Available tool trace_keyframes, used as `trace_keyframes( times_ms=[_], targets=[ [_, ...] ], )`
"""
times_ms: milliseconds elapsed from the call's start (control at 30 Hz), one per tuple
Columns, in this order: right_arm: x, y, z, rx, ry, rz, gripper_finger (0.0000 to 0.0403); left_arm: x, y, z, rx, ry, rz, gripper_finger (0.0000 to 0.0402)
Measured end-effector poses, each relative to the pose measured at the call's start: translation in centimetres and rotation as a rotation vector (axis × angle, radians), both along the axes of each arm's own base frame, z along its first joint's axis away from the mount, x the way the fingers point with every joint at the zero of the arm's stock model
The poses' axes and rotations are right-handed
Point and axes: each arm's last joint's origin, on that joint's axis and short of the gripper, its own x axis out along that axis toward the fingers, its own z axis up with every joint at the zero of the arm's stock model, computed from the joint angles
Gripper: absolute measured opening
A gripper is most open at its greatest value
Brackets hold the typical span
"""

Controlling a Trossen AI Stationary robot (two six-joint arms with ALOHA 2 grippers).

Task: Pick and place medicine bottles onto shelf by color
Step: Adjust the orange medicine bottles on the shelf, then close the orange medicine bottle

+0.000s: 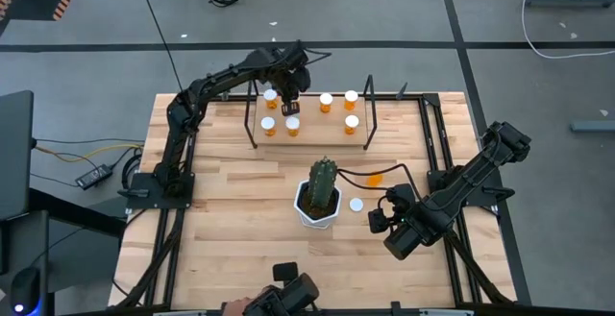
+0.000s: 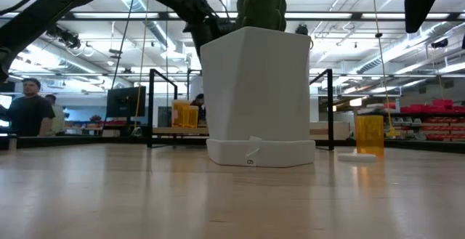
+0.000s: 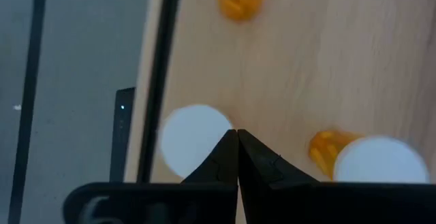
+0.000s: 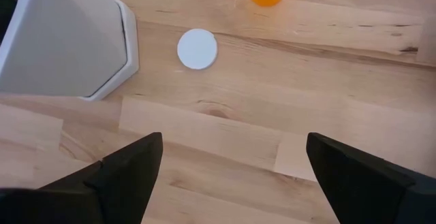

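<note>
The shelf point(image 1: 309, 133) stands at the table's far side with several orange, white-capped medicine bottles point(image 1: 327, 100) upright on it, also seen low point(image 2: 185, 114). My left gripper point(image 1: 291, 100) hovers shut over the shelf's left part, fingertips together point(image 3: 237, 141), between one white cap point(image 3: 194, 139) and another capped bottle point(image 3: 371, 159); nothing is between the fingers. An orange bottle point(image 1: 375, 177) without a cap stands on the table right of the cactus pot point(image 1: 319, 206), and a loose white cap point(image 4: 197, 48) lies flat near it. My right gripper point(image 4: 231, 176) hangs open above the bare table, near that cap.
The green cactus in its white pot point(image 2: 258, 94) stands mid-table between the shelf and the near edge. Black rod frames point(image 1: 369, 114) rise at the shelf's ends. People show in the room behind point(image 2: 27, 112). Bare wood lies left of the pot point(image 1: 231, 210).
</note>
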Motion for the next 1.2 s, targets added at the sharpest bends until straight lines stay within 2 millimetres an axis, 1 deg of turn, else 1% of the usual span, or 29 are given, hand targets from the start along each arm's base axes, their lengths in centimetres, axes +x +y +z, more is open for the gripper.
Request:
trace_keyframes(
  times_ms=[133,433,500,767,933,1067,1200],
  targets=[
    [0.0,0.0,0.0,-0.006,0.007,0.013,0.0371,0.3,-0.3,2.6,-0.002,-0.059,0.028,0.0006],
    [0.0,0.0,0.0,-0.014,0.022,0.054,0.0371,0.7,-2.7,9.1,0.012,-0.168,0.045,0.0005],
    [-0.1,0.0,0.0,-0.009,0.033,0.072,0.0371,0.5,-3.2,10.0,0.008,-0.187,0.062,0.0003],
    [-0.2,0.2,-0.1,0.024,0.094,0.176,0.0371,-2.7,-5.5,13.4,-0.028,-0.234,0.141,0.0002],
    [-0.2,0.2,-0.1,0.029,0.102,0.186,0.0371,-5.3,-7.2,15.9,-0.021,-0.302,0.182,0.0002],
    [0.0,-0.1,-0.1,0.032,0.099,0.159,0.0371,-6.8,-8.8,16.2,-0.035,-0.337,0.212,0.0002],
    [0.5,-0.8,-0.1,0.035,0.108,0.153,0.0371,-8.8,-11.3,16.3,-0.049,-0.392,0.220,0.0002]
  ],
)
